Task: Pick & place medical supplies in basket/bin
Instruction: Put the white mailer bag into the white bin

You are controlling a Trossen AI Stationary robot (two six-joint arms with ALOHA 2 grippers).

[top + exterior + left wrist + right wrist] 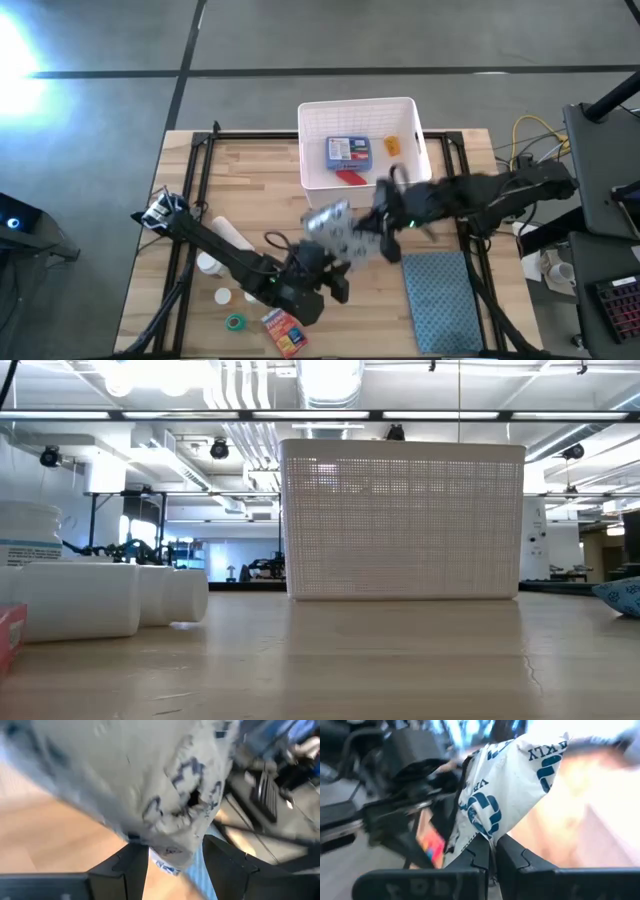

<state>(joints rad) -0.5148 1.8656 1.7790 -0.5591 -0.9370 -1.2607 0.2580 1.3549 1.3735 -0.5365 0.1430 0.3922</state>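
From left to right, your left gripper point(335, 283) is part-open around one end of the wipes packet, your right gripper point(372, 243) pinches the wipes packet point(328, 222) aloft mid-table; next, carry it over the basket point(310, 150).

Blue capital letters on the white wipes packet point(510, 790) in the right wrist view — a fragment reading "KLY" near one edge, and a "V" on a crumpled fold; the rest of the wording is lost in creases. Print on the blue box point(349, 151) and the orange-red box point(283, 331) is too small to read.
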